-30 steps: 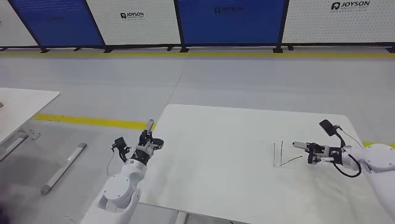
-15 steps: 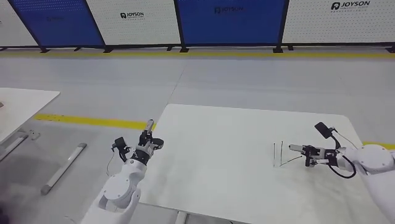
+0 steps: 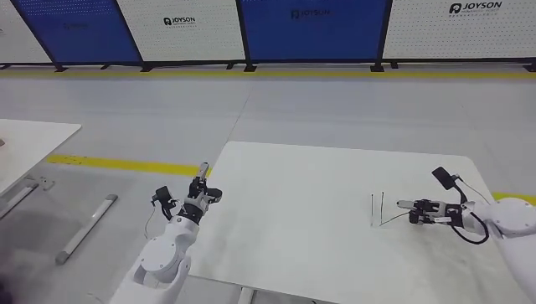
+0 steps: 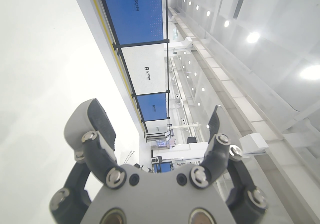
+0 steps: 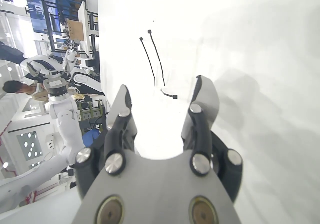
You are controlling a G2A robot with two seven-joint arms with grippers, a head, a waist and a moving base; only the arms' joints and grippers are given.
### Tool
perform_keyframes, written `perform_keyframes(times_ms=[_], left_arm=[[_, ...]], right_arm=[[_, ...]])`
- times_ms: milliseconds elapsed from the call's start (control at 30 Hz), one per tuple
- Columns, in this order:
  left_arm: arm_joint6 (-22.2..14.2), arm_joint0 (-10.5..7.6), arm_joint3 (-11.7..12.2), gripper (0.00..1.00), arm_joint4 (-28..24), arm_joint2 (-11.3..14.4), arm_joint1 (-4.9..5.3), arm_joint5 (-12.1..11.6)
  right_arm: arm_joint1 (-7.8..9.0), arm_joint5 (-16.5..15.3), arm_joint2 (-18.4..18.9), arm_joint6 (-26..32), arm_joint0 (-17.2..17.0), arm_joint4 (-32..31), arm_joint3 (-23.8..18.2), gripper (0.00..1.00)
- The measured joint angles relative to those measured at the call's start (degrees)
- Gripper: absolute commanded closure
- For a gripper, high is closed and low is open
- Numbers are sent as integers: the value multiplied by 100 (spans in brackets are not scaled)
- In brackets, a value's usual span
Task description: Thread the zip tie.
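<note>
Three ties (image 5: 160,62) before right end effector (image 5: 162,84)

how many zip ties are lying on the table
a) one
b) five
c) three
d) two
c: a tie lies beside a second tie, and a third tie lies just ahead of the open right tool, all on the table.
</note>
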Motion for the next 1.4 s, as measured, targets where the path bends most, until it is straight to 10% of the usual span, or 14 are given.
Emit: perform_keyframes(times_ms=[667, 967, 1400], left_arm=[[0, 0, 0, 0, 0, 0, 0, 0], [0, 0, 0, 0, 0, 0, 0, 0], [0, 0, 0, 0, 0, 0, 0, 0]], right_arm=[[-50, 39, 1, 38, 77, -57, 208, 77], [-88, 46, -26, 42, 133, -93, 297, 100], [-70, -358, 166, 219, 130, 233, 410, 100]])
